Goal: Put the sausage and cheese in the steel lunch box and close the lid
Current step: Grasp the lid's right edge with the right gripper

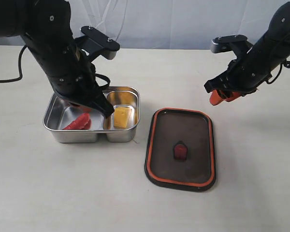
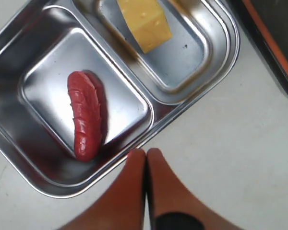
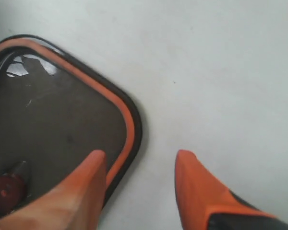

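Observation:
The steel lunch box point(image 1: 53, 126) point(image 2: 216, 72) stands uncovered at the left. The dark-red sausage point(image 1: 78, 122) point(image 2: 86, 115) lies in its large compartment, and the yellow cheese point(image 1: 122, 117) point(image 2: 145, 23) in the smaller one. My left gripper point(image 2: 146, 152) is shut and empty, its tips above the box's rim; in the exterior view the arm hides them. The dark lid point(image 1: 180, 148) point(image 3: 53, 120) lies seal-side up on the table right of the box, its dark-red valve tab point(image 1: 180, 151) showing. My right gripper point(image 1: 221, 96) point(image 3: 141, 155) hangs open above the lid's far right corner, holding nothing.
The pale table point(image 1: 241, 193) carries only the box and lid. A light backdrop point(image 1: 174, 21) runs behind its far edge. My left arm point(image 1: 63, 58) looms over the box's far side.

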### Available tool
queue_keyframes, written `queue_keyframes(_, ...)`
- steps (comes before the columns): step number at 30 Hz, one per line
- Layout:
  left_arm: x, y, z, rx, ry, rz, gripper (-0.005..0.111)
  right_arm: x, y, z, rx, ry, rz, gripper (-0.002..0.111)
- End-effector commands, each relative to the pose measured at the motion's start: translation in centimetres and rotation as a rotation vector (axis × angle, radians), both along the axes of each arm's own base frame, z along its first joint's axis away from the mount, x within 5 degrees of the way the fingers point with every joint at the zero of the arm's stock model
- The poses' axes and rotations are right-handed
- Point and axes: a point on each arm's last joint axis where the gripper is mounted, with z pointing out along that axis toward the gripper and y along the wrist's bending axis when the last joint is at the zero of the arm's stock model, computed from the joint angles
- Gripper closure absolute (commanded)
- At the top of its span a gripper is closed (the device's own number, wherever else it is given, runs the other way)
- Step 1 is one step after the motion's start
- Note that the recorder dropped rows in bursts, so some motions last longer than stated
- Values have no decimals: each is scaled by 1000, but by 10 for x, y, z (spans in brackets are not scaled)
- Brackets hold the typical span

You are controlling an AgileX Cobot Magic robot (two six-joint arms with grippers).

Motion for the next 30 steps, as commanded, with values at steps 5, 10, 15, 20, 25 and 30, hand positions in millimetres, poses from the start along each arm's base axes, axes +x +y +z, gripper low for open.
queue_keyframes(5, -9, 6, 9, -18, -12, 27, 106, 12, 16, -18, -31, 77, 70, 64)
queue_keyframes(10, -10, 8, 15, -17, -35, 22, 106, 10, 23, -29, -44, 107, 92, 64)
queue_keyframes(15, -11, 9, 15, -7, -23, 25, 106, 9, 27, -46, -90, 128, 133, 64)
queue_keyframes(20, -12, 10, 15, 6, -14, 24, 106, 12, 26, -57, -111, 121, 137, 64)
queue_keyframes(25, -13, 11, 15, 10, -8, 25, 106, 14, 27, -64, -113, 114, 131, 70)
queue_keyframes(30, -14, 13, 18, 23, -21, 20, 106, 14, 27, -76, -120, 136, 130, 88)
